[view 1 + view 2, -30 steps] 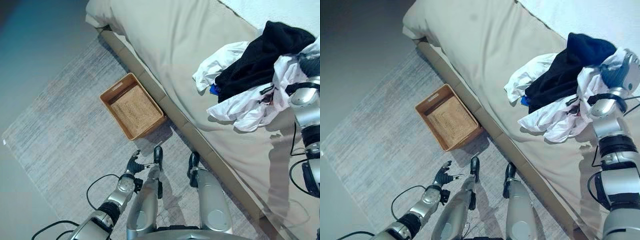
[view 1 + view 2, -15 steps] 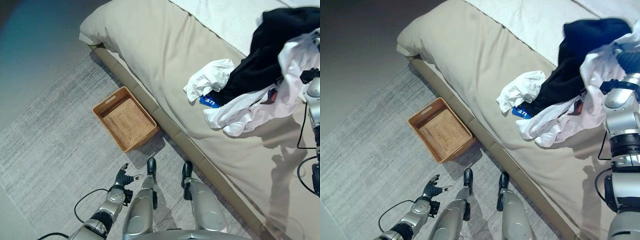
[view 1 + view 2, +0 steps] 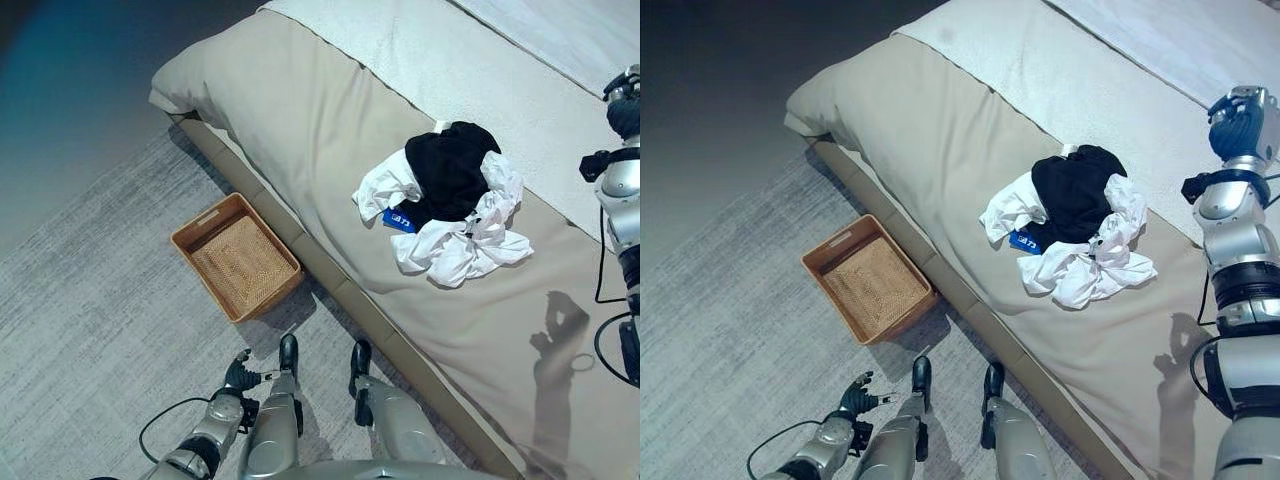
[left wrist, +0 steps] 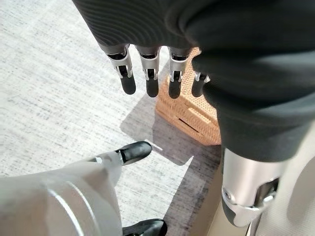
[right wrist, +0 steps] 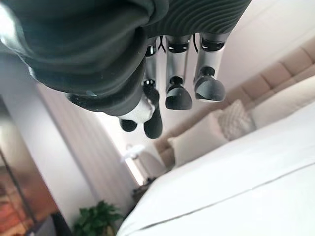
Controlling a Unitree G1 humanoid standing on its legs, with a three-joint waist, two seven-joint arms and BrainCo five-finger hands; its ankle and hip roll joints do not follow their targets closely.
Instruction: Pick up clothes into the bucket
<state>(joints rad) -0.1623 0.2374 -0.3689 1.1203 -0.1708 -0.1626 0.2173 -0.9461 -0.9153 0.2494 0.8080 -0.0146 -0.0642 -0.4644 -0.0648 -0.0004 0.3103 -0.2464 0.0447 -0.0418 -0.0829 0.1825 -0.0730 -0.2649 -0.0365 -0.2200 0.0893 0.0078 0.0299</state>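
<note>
Lying in a heap right of centre on the bed [image 3: 300, 120], the clothes [image 3: 447, 203] sit apart from both hands; the basket [image 3: 236, 256] stands on the rug [image 3: 90, 330] at left, while the right hand [image 3: 1240, 115], fingers curled and empty, hangs at upper right, and the left hand [image 3: 240, 373], fingers relaxed, is at the bottom.

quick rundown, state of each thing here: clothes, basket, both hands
clothes: heaped in a black and white pile on the bed, held by neither hand
basket: upright on the rug beside the bed, nothing in it
left hand: low over the rug, fingers straight, holding nothing
right hand: raised above the bed, fingers curled, holding nothing
</note>
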